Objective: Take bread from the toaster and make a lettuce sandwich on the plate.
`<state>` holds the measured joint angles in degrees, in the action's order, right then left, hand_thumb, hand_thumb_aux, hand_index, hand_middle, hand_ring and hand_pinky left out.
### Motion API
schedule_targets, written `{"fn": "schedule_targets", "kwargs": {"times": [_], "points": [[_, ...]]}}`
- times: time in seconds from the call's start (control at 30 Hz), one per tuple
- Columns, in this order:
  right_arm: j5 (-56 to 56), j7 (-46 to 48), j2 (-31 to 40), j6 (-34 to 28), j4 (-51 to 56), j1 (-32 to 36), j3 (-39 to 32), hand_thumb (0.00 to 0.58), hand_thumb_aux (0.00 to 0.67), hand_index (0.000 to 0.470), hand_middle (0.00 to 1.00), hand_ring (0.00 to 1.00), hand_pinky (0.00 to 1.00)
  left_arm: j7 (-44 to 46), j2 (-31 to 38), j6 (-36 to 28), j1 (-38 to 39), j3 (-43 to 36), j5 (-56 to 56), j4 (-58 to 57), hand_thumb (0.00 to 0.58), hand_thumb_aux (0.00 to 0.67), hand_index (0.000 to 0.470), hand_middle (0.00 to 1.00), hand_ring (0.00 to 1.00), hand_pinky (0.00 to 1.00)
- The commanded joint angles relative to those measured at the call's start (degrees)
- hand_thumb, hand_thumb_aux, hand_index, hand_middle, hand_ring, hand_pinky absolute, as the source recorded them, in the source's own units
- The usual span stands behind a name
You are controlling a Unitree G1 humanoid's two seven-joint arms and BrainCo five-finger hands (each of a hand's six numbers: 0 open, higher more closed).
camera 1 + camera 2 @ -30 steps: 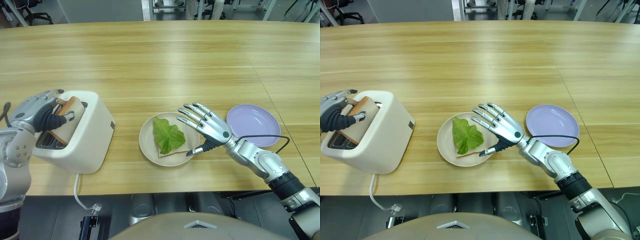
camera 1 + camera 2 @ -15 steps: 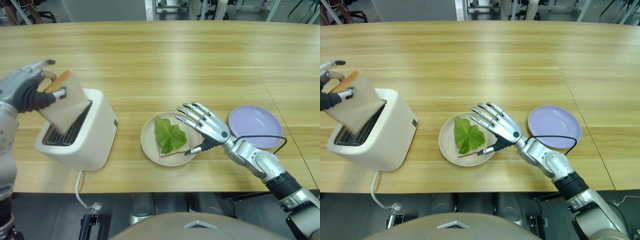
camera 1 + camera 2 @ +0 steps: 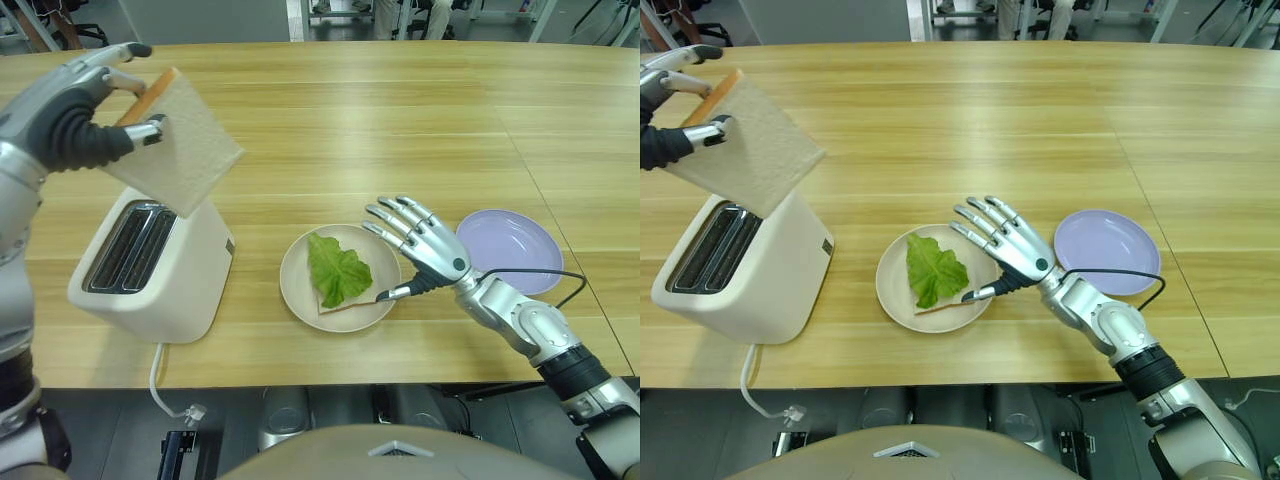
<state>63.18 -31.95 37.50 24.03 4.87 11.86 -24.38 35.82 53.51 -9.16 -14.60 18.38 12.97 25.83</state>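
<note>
While poised clear above the toaster [image 3: 160, 280], gripped the bread [image 3: 185, 140], tilted, in the left hand [image 3: 70, 125], well left of the plate [image 3: 292, 290] bearing lettuce [image 3: 338, 270] on a slice [image 3: 345, 306]. Showed the right hand [image 3: 425, 245] splayed, empty, just beside the plate's right rim, nearer of the two.

Wide light-wood table [image 3: 330, 120]; grey floor [image 3: 200, 15] and chair legs [image 3: 40, 15] beyond.

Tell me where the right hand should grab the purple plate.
Probably the raised rim on the side facing the right hand, coming from the robot's left. The purple plate is shallow and flat on the table, so only the rim offers the fingers an edge. A black cable runs over its near edge; avoid that.
</note>
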Motion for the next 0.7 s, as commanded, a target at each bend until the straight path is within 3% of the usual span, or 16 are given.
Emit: {"fn": "schedule_targets", "kwargs": {"times": [0.03, 0.3, 0.7], "points": [[-3.42, 0.22, 2.56, -2.71, -1.79, -0.26, 7.26, 0.0, 0.0, 0.0, 0.0, 0.0, 0.0, 5.09, -3.85, 0.44, -4.28, -10.97, -4.87, -3.64, 0.58, 0.67, 0.46, 0.0, 0.0, 0.0], [-8.07, -0.7, 4.76, -6.36, -1.3, 0.5, 17.89, 0.0, 0.0, 0.0, 0.0, 0.0, 0.0, 11.57, -13.11, 5.03, -12.55, -27.1, -6.24, -18.47, 0.58, 0.67, 0.46, 0.0, 0.0, 0.0], [-8.02, -0.19, 3.02, -6.2, -2.2, -0.37, 17.67, 0.0, 0.0, 0.0, 0.0, 0.0, 0.0, 17.93, -24.35, 17.36, -19.25, -39.49, -5.21, -38.6, 0.58, 0.67, 0.46, 0.0, 0.0, 0.0]]}}
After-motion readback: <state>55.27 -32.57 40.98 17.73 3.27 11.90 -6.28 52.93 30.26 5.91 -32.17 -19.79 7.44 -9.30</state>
